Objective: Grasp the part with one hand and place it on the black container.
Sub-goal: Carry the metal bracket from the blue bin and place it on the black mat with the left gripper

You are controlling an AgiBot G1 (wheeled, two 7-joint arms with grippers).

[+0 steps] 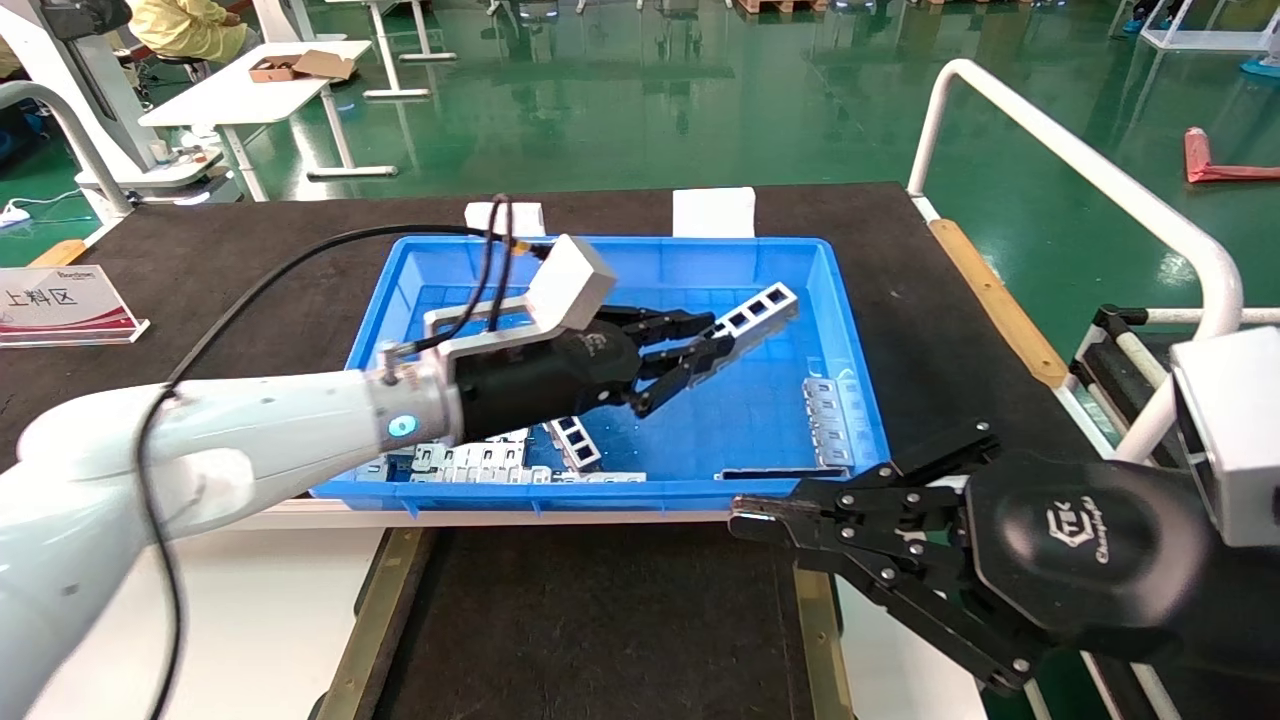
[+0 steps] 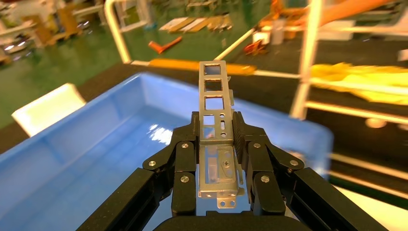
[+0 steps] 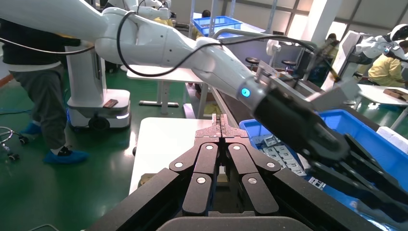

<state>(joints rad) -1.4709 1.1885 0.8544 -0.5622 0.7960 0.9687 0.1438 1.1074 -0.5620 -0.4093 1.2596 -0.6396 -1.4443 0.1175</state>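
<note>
A: Where is the part (image 1: pixel 752 311) sitting right now?

B: The left end effector (image 1: pixel 700 350) is gripping it above the blue bin (image 1: pixel 610 255), clamping one end between its fingers (image 2: pixel 185 163). The wrist view is showing the strip running straight out from the jaws, so its long axis is lying along the reach of the arm, pointing toward the far right corner of the bin.

A: And the black container (image 1: pixel 600 620), which way is it lying from there?

B: It is lying nearer the robot than the bin, just beside the bin's near wall, with its tan side strips (image 1: pixel 372 620) framing it. So the held part is pointing away from the goal, and I judge the arm will be needing to draw back over the near wall before lowering.

A: Is the right end effector (image 1: pixel 740 520) doing anything?

B: It is hanging idle with its fingers pressed together on nothing, near the bin's near right corner and over the right edge of the container. It is the nearer one to the drop spot, though the left arm is carrying the load.

A: Any risk there?

B: Possibly the two crowding each other as the left comes back across the table (image 1: pixel 250 250), and the free end of the strip clipping the bin wall
</note>
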